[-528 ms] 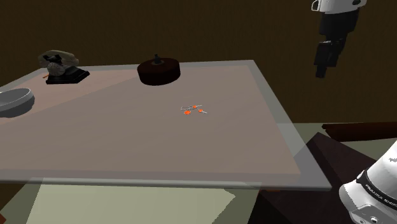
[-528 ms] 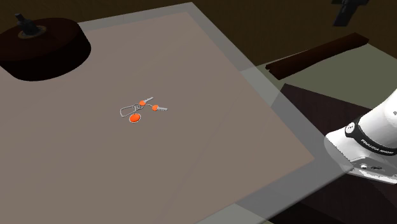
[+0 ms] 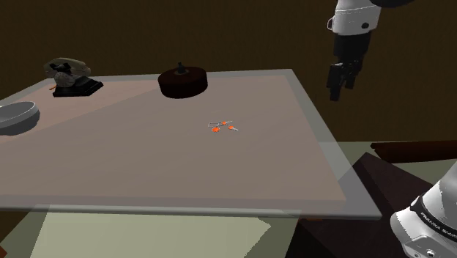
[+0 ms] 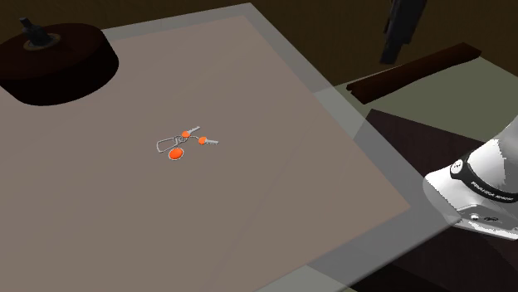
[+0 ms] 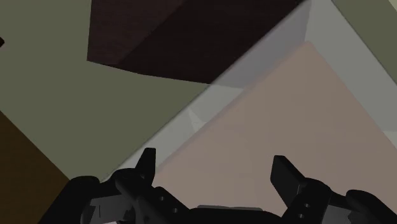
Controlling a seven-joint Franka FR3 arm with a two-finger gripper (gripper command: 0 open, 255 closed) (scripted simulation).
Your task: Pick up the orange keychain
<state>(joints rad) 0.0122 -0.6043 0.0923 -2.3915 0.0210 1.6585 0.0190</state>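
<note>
A dim room with dark brown walls and an olive-green floor holds a wide table (image 3: pixel 88 165) with a dull pinkish-grey top and a pale, glassy border. Near the middle of the top lies the orange keychain (image 3: pixel 222 127), a small bundle of round orange tags, silvery keys and a thin metal loop, flat on the surface with bare tabletop all around it. In the second exterior view the keychain (image 4: pixel 181 145) shows one larger orange disc, a smaller one beside it and two little keys fanned out.

Towards the far edge of the table stands a dark brown round block with a small knob on top (image 3: pixel 182 80). At the shoulder view's left rest a grey shallow bowl (image 3: pixel 15 117) and a dark lumpy figure on a black base (image 3: pixel 72 77).

The black tool (image 3: pixel 337 92) hangs in the air at the shoulder view's upper right, above and just beyond the table's far corner, well apart from the keychain. In the wrist view the tool (image 5: pixel 215 168) has its two fingers (image 5: pixel 147 163) spread wide with nothing between them, and the table's corner lies beneath. The white arm base (image 3: pixel 432 220) sits at the shoulder view's lower right.
</note>
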